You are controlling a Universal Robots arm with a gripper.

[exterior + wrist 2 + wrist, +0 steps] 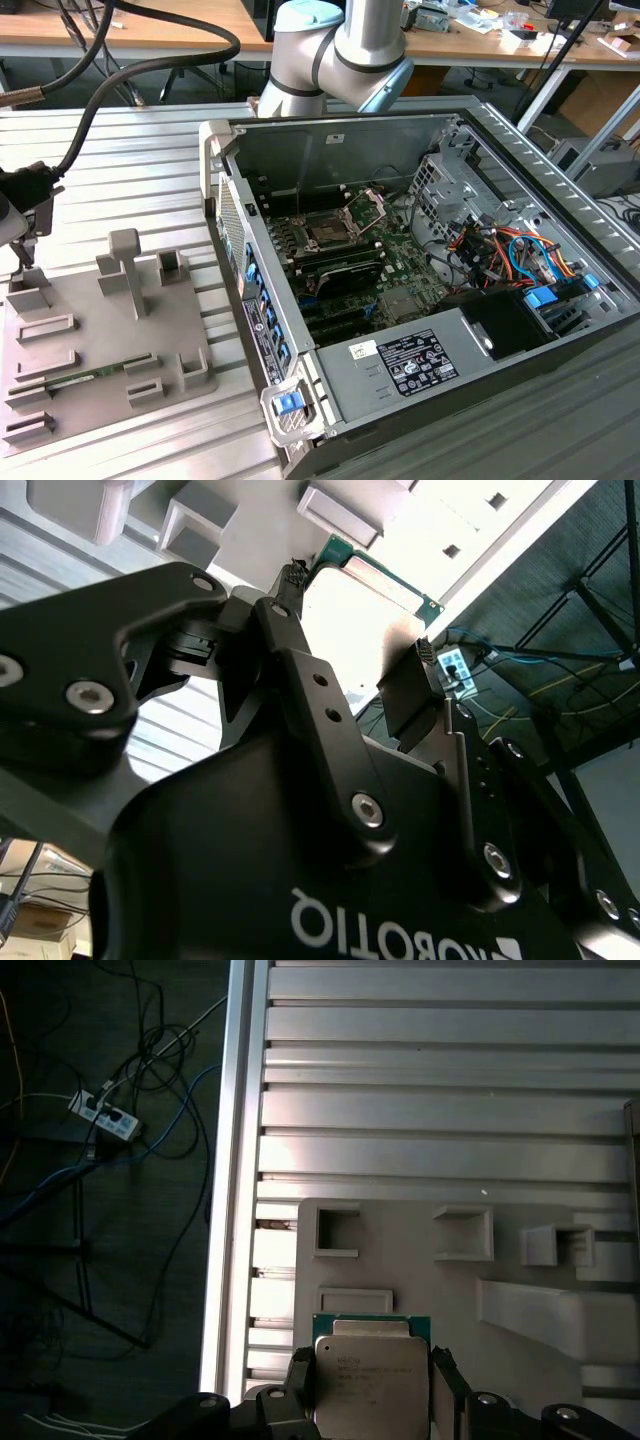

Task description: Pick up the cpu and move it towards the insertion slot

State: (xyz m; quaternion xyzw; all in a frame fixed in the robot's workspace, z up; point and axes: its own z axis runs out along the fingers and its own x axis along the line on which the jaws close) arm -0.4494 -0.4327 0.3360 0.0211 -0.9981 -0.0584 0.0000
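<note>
**Worktop** (130, 150): silver-grey, built of ribbed aluminium profiles laid in parallel bands. Strong glare is reflected along its slats in the first wrist view.

**Floor** (90, 1290): dark, seen beside the worktop's edge in the first wrist view.

**Power strip** (105, 1120): white, laid on the floor. Blue and pale cables (165, 1050) are looped around it.

**Desks** (150, 30): wooden tops, set behind the worktop along the far side of the exterior view. Pale metal legs (540, 95) are seen under the one at the exterior view's right.

**Desk clutter** (480, 18): small mixed items, not made out.

**Grey housing** (600, 165): placed beyond the worktop at the exterior view's right.
</note>
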